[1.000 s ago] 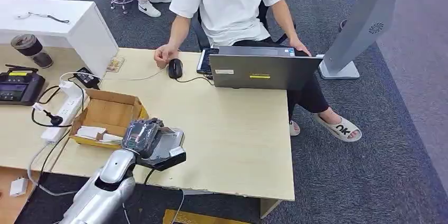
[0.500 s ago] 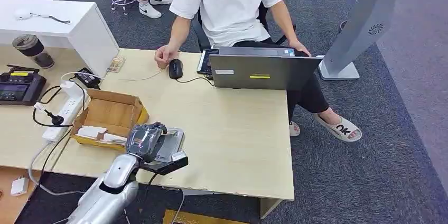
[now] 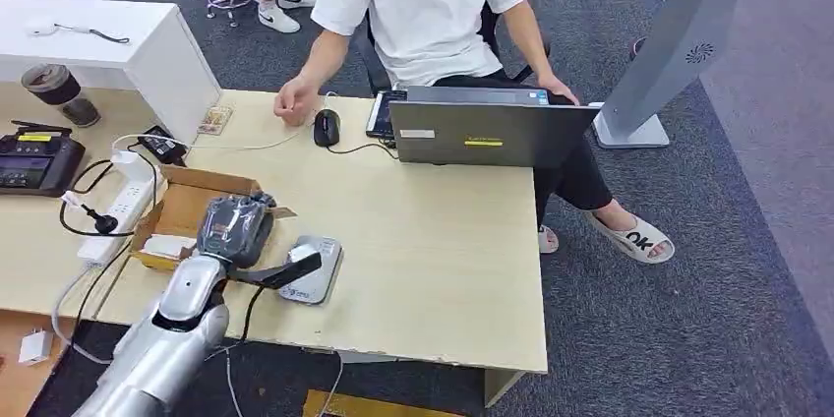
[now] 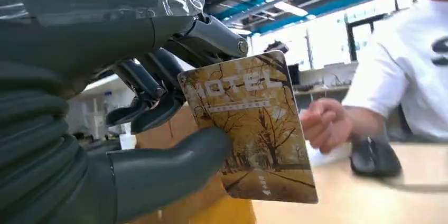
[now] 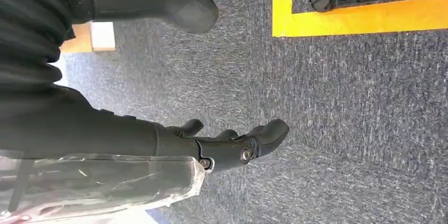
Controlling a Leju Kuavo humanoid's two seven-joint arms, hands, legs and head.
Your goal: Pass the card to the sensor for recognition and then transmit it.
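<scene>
Left robot hand [image 3: 234, 228] has lifted the card [image 4: 252, 129] off the sensor [image 3: 313, 269], upright.

Other things on and around the light wooden desk [image 3: 443, 240]

A person in a white T-shirt [image 3: 425, 4] is seated at the far side, behind an open grey laptop [image 3: 489, 132]; a black mouse [image 3: 327, 127] is placed just beside the laptop, and the person's hand [image 3: 292, 100] is seen near it. An open cardboard box [image 3: 187, 208], a white power strip [image 3: 123, 203] and a black device [image 3: 35, 163] are found further left. A grey stand [image 3: 674, 43] is set on the carpet
</scene>
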